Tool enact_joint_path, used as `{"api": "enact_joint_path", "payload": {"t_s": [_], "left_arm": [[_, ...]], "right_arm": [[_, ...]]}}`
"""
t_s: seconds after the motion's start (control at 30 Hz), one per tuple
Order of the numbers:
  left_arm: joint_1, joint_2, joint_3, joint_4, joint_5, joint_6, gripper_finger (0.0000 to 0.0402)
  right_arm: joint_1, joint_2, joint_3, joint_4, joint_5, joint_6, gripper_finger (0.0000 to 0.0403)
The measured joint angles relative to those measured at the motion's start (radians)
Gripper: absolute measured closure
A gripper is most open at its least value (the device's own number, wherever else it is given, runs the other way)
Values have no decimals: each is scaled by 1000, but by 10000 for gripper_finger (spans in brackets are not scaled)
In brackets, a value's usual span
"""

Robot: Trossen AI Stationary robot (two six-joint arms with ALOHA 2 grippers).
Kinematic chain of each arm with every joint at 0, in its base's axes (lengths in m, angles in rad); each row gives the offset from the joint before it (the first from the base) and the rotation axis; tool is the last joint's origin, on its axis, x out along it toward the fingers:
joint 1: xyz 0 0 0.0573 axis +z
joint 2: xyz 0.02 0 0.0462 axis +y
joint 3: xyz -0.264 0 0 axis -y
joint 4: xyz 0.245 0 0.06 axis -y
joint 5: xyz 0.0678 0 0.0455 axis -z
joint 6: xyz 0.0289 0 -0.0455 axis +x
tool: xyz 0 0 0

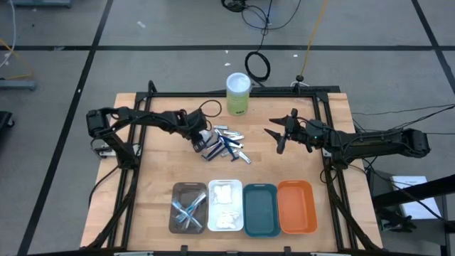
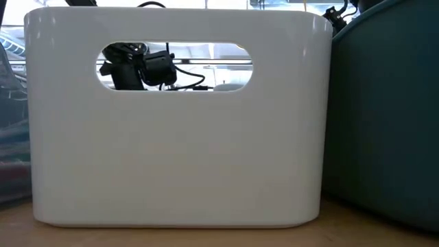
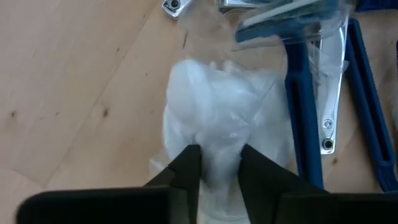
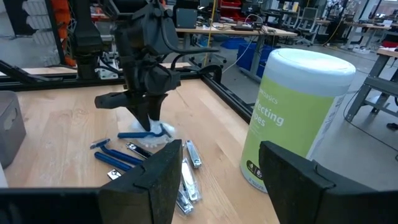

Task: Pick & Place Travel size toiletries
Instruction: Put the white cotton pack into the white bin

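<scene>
Some tools sit in the brown tray (image 1: pixel 175 193) & wads in the white tray (image 1: pixel 212 186), but razors (image 1: pixel 226 147) wait mid-table; left gripper (image 3: pixel 219 163) pinches a white wad (image 3: pixel 214 106) there, right gripper (image 1: pixel 279 135) open, idle nearby.

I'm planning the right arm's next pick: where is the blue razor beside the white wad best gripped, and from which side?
Judging by its pose, grip the blue razor mid-handle, from above, fingers across its width: it lies flat, long and narrow. The left pincer holds the white wad alongside, so crowding is likely.
</scene>
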Motion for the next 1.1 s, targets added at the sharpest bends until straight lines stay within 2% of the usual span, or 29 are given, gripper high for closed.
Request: {"api": "enact_joint_path", "payload": {"t_s": [0.2,0.27,0.43,0.6,0.7,0.8,0.97,1.1], "left_arm": [[0,2,79,-208,-77,0,385],[0,4,115,-272,-103,-4,394],[-10,3,203,-372,-158,-27,380],[-36,3,289,-464,-164,-36,395],[-52,3,345,-530,-171,-83,390],[-76,3,399,-609,-226,-135,382],[-100,2,459,-759,-389,-252,396],[-112,2,485,-830,-401,-291,384]], "right_arm": [[0,0,0,0,0,1,202],[0,0,0,0,0,1,202],[0,0,0,0,0,3,202],[0,0,0,0,0,3,202],[0,0,0,0,0,3,202],[0,0,0,0,0,3,202],[0,0,0,0,0,3,202],[0,0,0,0,0,3,202]]}}
